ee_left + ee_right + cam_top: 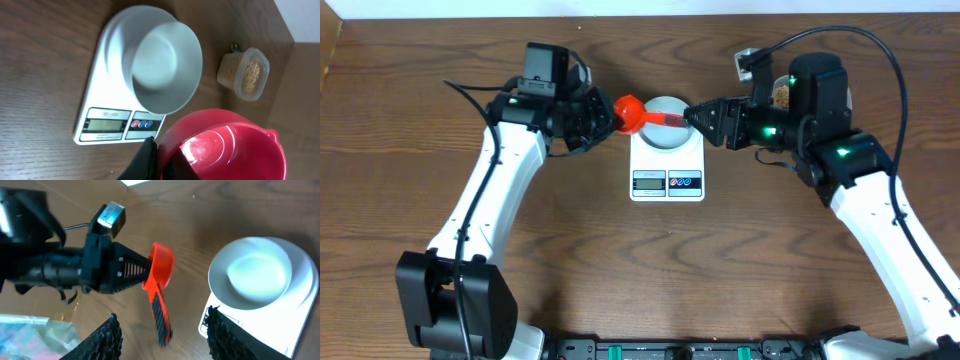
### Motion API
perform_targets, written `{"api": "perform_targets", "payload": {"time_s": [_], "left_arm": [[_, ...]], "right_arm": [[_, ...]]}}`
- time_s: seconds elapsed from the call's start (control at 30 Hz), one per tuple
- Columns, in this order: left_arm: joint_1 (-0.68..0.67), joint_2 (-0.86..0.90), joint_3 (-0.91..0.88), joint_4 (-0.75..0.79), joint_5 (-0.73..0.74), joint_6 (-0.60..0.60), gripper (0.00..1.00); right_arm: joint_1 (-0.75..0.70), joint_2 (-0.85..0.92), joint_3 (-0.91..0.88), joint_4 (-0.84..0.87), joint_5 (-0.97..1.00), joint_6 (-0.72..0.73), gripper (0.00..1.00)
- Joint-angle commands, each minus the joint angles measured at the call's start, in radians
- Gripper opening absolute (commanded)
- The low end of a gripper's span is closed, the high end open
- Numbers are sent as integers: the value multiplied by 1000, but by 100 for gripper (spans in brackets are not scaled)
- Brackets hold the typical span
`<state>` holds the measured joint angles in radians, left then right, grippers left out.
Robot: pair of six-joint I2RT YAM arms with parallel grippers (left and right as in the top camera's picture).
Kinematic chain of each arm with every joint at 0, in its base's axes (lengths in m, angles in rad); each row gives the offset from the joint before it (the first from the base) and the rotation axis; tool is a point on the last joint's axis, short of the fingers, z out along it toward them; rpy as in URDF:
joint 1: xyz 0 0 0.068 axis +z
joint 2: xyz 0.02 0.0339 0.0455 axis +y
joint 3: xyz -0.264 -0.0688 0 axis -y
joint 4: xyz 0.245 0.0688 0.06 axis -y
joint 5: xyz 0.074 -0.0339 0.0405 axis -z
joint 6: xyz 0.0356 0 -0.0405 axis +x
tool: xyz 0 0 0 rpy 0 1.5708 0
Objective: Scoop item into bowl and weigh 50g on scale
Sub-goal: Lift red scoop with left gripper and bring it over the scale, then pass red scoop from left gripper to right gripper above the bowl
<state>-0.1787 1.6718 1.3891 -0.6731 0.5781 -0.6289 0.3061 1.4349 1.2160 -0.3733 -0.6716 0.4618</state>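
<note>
My left gripper (609,118) is shut on the rim of a red scoop (629,112), held just left of the bowl (666,124). In the left wrist view one finger (149,159) lies outside the red cup (227,147) and the other inside. The scoop holds nothing. Its red-and-black handle (159,311) points between the fingers of my right gripper (162,313), which stands open on either side without touching it. The pale bowl (167,60) sits empty on the white scale (102,75). The tan beans (251,76) lie in a clear tub to the right of the scale.
The scale's display and red and blue buttons (667,181) face the table's front edge. A crumpled clear plastic bag (27,335) lies in the background, off the table. The right arm (820,110) covers most of the bean tub from above.
</note>
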Motion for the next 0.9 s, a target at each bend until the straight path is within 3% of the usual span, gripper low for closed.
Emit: {"api": "perform_targets", "payload": {"time_s": [0.0,0.87], "left_arm": [[-23,-14,17,1,14,-4,7],[-56,-14,17,5,14,-39,7]], "right_arm": [[13,26,14,-1,7,40,53],[82,45,14,-11,64,120,26]]}}
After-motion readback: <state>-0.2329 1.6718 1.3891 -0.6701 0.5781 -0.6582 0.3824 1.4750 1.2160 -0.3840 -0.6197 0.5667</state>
